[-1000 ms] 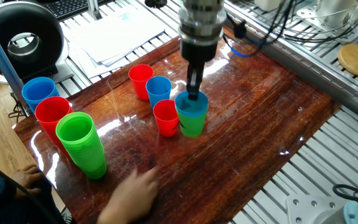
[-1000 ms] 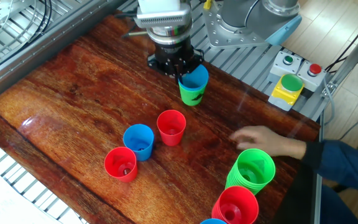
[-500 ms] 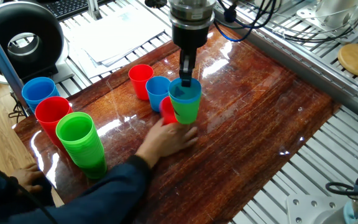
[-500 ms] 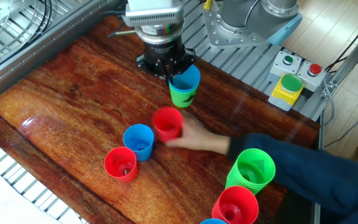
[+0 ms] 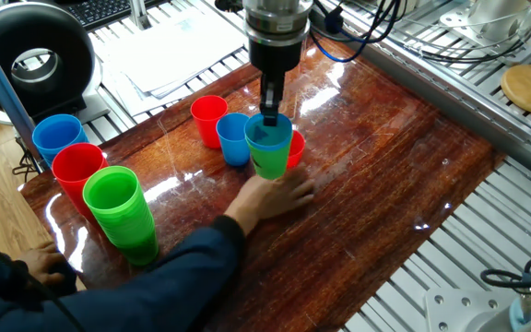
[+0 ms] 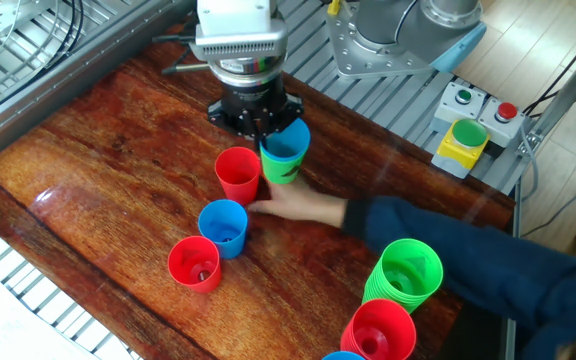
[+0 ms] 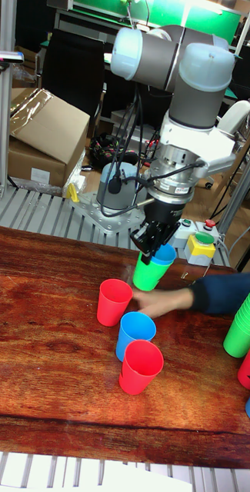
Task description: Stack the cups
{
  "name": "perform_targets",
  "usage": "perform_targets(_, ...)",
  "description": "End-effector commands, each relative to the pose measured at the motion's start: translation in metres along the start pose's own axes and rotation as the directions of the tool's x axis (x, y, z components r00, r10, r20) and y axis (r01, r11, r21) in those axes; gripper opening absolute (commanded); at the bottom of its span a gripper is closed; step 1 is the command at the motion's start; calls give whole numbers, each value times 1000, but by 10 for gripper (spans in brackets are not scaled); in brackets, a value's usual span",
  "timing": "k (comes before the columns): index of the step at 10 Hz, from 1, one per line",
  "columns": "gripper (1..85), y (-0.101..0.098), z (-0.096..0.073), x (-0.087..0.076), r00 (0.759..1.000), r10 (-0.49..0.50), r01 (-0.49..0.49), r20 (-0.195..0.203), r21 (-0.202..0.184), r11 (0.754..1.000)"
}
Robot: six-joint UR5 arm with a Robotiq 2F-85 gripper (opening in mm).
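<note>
Tool (image 5: pixel 270 118) fingers are clamped on the rim of a blue cup (image 6: pixel 286 143) nested in the light green cup (image 5: pixel 271 162), both held clear of the surface (image 5: pixel 385 175). A red cup (image 6: pixel 238 175) is seen at nine o'clock of them in the other fixed view, touched by a person's hand (image 6: pixel 303 206).

small cups: 5 | red cups (image 6: pixel 238 174) (image 6: pixel 196 264): 2 | blue cups (image 6: pixel 224 227) (image 6: pixel 288 141): 2 | green cup (image 6: pixel 282 168): 1 | tall cup piles (image 6: pixel 404 272) (image 6: pixel 379 332) (image 5: pixel 58 136): 3 | person's hands (image 6: pixel 303 207): 2
</note>
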State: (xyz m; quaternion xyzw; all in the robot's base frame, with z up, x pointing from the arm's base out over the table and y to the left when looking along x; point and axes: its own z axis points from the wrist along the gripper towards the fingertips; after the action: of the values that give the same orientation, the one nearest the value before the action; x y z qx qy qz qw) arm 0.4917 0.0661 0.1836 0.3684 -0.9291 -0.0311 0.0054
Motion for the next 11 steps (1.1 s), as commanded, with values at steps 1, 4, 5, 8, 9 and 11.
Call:
perform_targets(1,13,-16,-8,19,998,-63,63,-25,11,998)
perform_targets(4,13,-34,-18,29,991,-129,130,-35,36,991)
perform_targets(5,13,-44,-18,30,987,-153,155,-41,64,986)
perform_targets(8,13,-57,-17,30,983,-181,183,-35,79,980)
perform_targets(9,13,-56,-14,26,984,-175,177,-25,74,982)
perform_targets(11,13,-58,-5,15,985,-173,172,1,81,982)
